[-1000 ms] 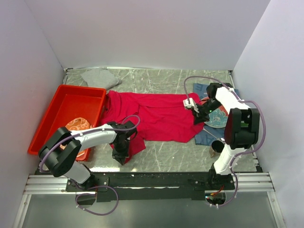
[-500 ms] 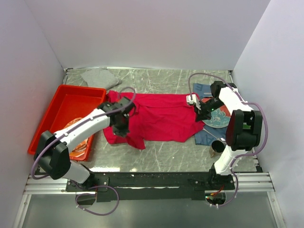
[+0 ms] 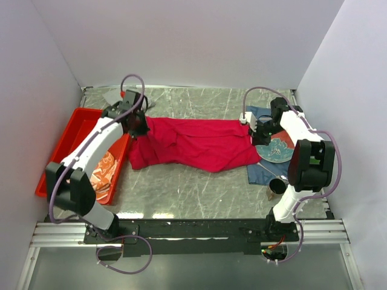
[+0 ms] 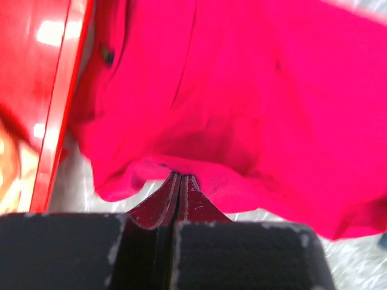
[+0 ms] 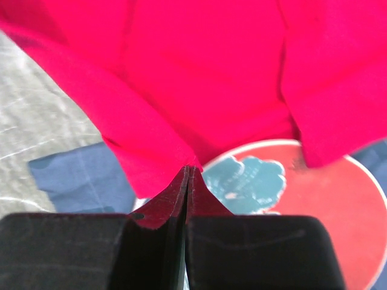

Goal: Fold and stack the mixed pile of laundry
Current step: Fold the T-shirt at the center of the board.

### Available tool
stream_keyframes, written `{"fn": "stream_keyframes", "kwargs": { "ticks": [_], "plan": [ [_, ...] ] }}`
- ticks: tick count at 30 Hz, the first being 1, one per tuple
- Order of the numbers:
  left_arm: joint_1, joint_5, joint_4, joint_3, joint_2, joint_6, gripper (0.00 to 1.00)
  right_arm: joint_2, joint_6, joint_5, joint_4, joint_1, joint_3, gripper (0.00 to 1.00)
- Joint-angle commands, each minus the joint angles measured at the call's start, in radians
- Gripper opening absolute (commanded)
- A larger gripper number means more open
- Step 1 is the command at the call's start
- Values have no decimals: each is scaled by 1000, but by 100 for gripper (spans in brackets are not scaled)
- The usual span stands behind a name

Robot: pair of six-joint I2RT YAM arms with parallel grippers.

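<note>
The crimson shirt (image 3: 193,145) lies stretched across the middle of the table as a long band. My left gripper (image 3: 136,125) is shut on its left end, beside the red tray; in the left wrist view the gripper (image 4: 180,175) pinches a hem of the shirt (image 4: 242,90). My right gripper (image 3: 255,132) is shut on the shirt's right end, and in the right wrist view the gripper (image 5: 190,168) nips an edge of the shirt (image 5: 199,60). The grey garment (image 3: 110,96) lies at the back left, partly behind my left arm. The orange-and-white cloth (image 3: 106,172) sits in the tray.
The red plastic tray (image 3: 75,139) stands along the left wall. At the right, a dark blue placemat (image 3: 259,174) carries a red-and-teal plate (image 3: 275,149), with a metal cup (image 3: 277,187) at its near edge. Walls close in left, right and back.
My left gripper carried the shirt's near-left corner from the table's front up to the back left, doubling the shirt over. My right gripper shifted slightly back, still holding its end.
</note>
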Motion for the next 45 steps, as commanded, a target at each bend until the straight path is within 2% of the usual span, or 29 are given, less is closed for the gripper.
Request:
{"fn": "stream_keyframes", "kwargs": {
  "ticks": [1, 13, 27, 36, 45],
  "plan": [
    [37, 32, 102, 122, 73, 42, 1, -4, 93, 49, 89, -19, 34, 0],
    [104, 68, 161, 306, 271, 75, 1, 23, 254, 109, 187, -23, 51, 0],
    [123, 73, 106, 544, 501, 125, 1, 28, 370, 170, 267, -22, 39, 0],
    [147, 59, 100, 568, 558, 137, 1, -21, 424, 215, 339, -25, -44, 0],
    [159, 53, 96, 593, 587, 141, 1, -35, 465, 223, 382, -28, -46, 0]
  ]
}}
